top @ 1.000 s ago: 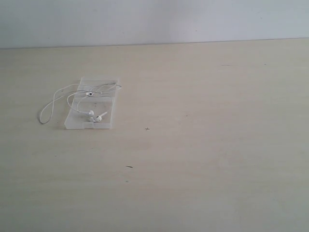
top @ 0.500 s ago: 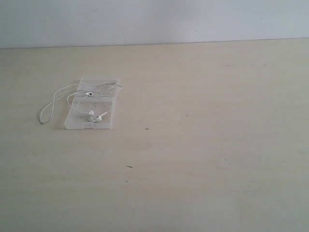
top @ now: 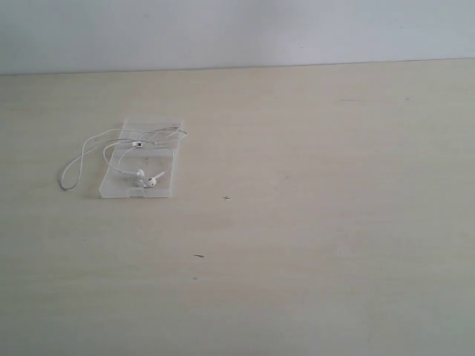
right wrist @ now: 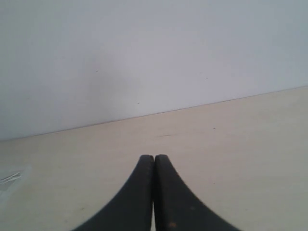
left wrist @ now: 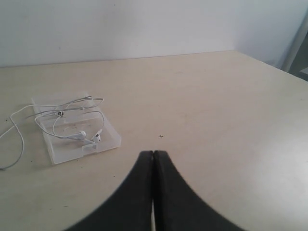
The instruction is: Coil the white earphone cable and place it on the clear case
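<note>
The clear case (top: 126, 188) (left wrist: 67, 150) lies flat on the table at the left. The white earphone cable (top: 110, 150) (left wrist: 72, 102) lies loosely coiled over it, both earbuds (top: 148, 179) (left wrist: 89, 136) resting on the case. One loop (top: 71, 167) (left wrist: 19, 144) hangs off the case onto the table. My left gripper (left wrist: 153, 154) is shut and empty, well short of the case. My right gripper (right wrist: 154, 157) is shut and empty, far from the case, of which only a corner (right wrist: 9, 180) shows in its view. Neither gripper appears in the exterior view.
The pale wooden table (top: 312, 222) ends at a light wall (top: 237, 33) behind. Small dark specks (top: 199, 256) mark the tabletop. A table corner and grey upright (left wrist: 296, 48) show in the left wrist view.
</note>
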